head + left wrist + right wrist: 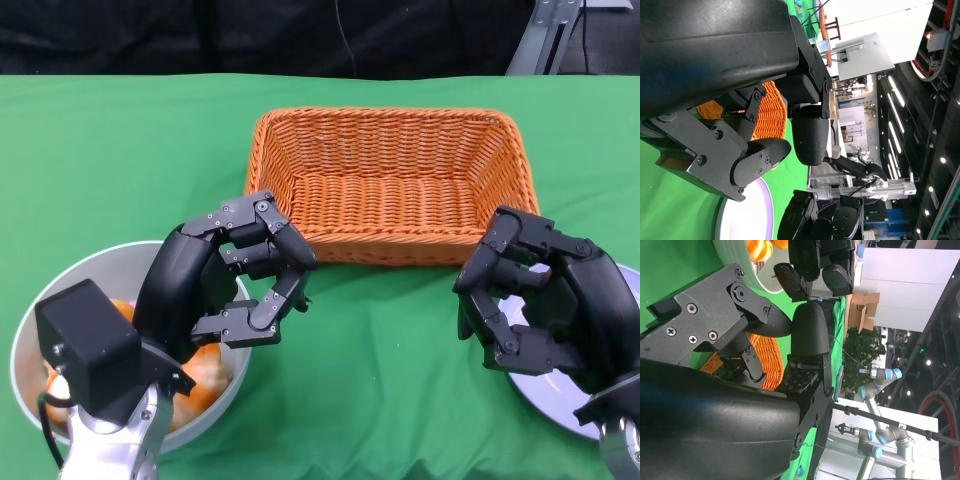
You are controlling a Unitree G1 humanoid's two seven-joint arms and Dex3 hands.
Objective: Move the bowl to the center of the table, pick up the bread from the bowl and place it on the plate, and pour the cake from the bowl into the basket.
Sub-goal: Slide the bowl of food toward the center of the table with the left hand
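Observation:
A pale bowl (pixel 60 290) stands at the table's near left with orange-brown food (pixel 205 365) in it; I cannot tell bread from cake. My left hand (pixel 225 275) hovers over the bowl's right rim, fingers half curled and apart, holding nothing. A white plate (pixel 545 395) lies at the near right, mostly hidden under my right hand (pixel 540 300), which is also half curled and empty. The orange wicker basket (pixel 390 180) stands empty beyond both hands. The right wrist view shows the bowl (pixel 740 260) and the left hand (pixel 815 265).
Green cloth (pixel 380 380) covers the table, with bare cloth between the two hands and in front of the basket. The left wrist view shows the plate (pixel 750 215) and the basket (pixel 772 112). Beyond the table's far edge is a dark backdrop.

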